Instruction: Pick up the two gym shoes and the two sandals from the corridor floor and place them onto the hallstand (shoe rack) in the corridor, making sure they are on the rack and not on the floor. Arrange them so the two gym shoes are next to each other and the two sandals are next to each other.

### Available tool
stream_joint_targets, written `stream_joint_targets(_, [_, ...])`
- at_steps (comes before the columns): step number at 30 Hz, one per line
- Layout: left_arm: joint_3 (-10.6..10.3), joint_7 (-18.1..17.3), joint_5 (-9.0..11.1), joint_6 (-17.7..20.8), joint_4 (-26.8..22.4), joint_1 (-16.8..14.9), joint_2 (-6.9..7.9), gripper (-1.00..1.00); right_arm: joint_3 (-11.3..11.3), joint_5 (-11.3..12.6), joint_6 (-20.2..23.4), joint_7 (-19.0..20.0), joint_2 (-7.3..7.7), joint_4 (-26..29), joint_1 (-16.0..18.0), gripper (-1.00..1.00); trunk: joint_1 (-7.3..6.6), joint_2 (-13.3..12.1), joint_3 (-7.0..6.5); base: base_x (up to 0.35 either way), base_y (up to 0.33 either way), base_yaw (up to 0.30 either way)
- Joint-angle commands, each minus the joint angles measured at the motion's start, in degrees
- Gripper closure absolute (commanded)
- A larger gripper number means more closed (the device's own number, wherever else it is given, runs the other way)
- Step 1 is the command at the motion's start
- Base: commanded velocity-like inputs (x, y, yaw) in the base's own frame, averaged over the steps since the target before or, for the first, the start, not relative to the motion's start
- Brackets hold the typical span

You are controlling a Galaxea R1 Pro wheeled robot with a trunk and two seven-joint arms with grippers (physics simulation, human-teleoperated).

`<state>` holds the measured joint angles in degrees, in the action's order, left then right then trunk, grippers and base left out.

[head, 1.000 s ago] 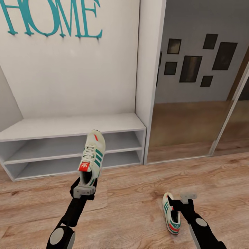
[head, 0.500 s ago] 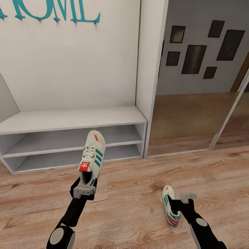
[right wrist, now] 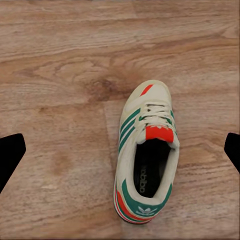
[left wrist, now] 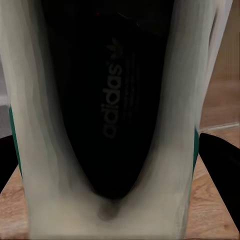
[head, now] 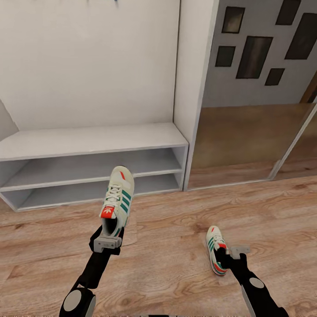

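- While my left gripper [head: 108, 235] was clamped on the heel of one gym shoe [head: 116, 200], that sneaker stood toe-up in the air, in front of the white two-slot bench [head: 92, 145].
- My left wrist camera looked straight into its dark insole [left wrist: 112, 100].
- My right gripper [head: 233, 255] hung spread wide, holding nothing, over the second gym shoe [head: 216, 250].
- That one lay flat on the wood-plank floor [head: 176, 229], between the fingertips [right wrist: 11, 157] but touching neither.
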<state>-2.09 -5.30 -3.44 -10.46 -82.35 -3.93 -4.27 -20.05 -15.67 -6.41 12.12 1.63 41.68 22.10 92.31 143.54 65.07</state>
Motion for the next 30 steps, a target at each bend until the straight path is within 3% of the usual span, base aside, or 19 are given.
stream_joint_targets(1, [0.08,-0.15,-0.34,-0.18,0.0,-0.02,-0.03,1.0,-0.34,-0.59,-0.27,0.4,-0.05,-0.02,0.05,-1.0,0.01,0.04,0.36,0.0,0.0,0.0])
stream_joint_targets(4, [0.07,-0.15,-0.34,-0.19,0.0,-0.02,-0.03,1.0,-0.34,-0.65,-0.33,0.38,-0.05,-0.02,0.05,-1.0,0.09,0.08,1.18,0.0,0.0,0.0])
stream_joint_targets(15, [-0.07,-0.35,-0.34,-0.26,0.0,0.05,-0.04,1.0,-0.35,-0.52,0.0,0.14,-0.05,1.83,0.58,-1.0,0.09,0.08,1.29,0.0,0.0,0.0])
stream_joint_targets(23, [-0.1,-0.41,-0.34,-0.18,0.0,0.06,-0.03,1.0,-0.34,-0.51,8.97,0.1,-0.05,3.56,6.86,-1.0,0.09,0.08,1.29,0.0,0.0,0.0])
stream_joint_targets(30, [-0.1,-0.45,-0.34,-0.18,0.0,0.07,-0.03,1.0,-0.34,-0.56,12.07,0.1,-0.05,2.24,8.57,-1.0,0.09,0.08,1.29,0.0,0.0,0.0])
